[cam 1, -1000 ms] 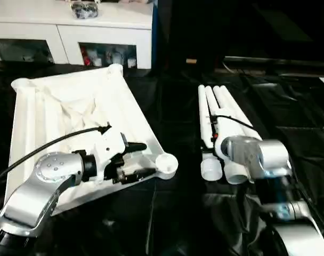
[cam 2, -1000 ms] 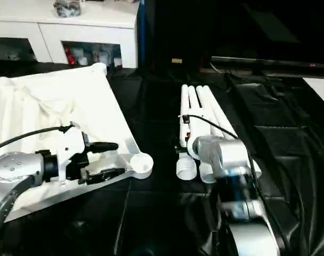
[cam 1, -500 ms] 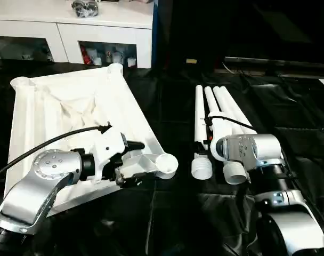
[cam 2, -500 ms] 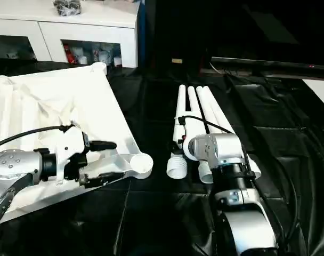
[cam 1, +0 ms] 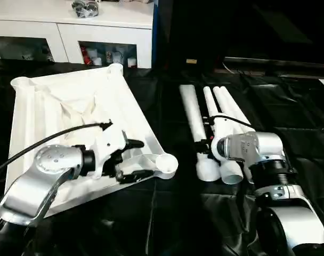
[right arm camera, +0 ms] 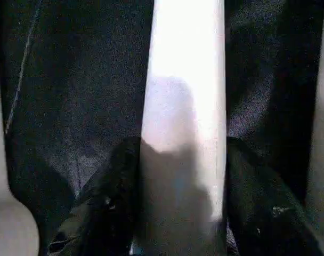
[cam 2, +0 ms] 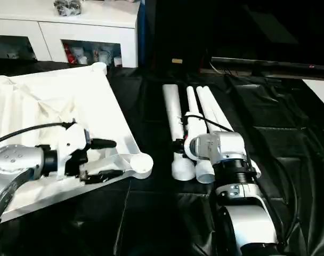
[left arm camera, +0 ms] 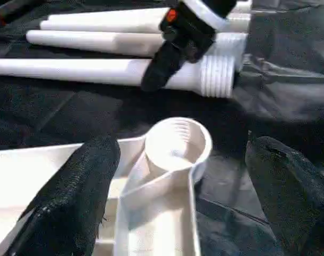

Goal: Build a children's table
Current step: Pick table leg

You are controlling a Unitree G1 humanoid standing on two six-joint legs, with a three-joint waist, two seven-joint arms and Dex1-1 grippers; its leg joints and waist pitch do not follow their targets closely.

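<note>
The left gripper (cam 1: 134,159) reaches right, its fingers wide open around the near right corner socket (left arm camera: 178,143) of the upside-down white table top (cam 1: 50,117). On the right, the right gripper (right arm camera: 178,176) points down, holding the leftmost table leg (cam 1: 195,125) beside the other legs (cam 1: 226,109) on the black cloth (cam 1: 290,112).

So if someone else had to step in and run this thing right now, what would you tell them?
Left tool: open, straddling the near corner socket of the upturned table top; holding nothing.
Right tool: fingers on either side of the leftmost leg, which lies on the black cloth with the other legs.
Done: no leg fitted.
Left: lift this leg, fit it into the socket, then the other legs.
</note>
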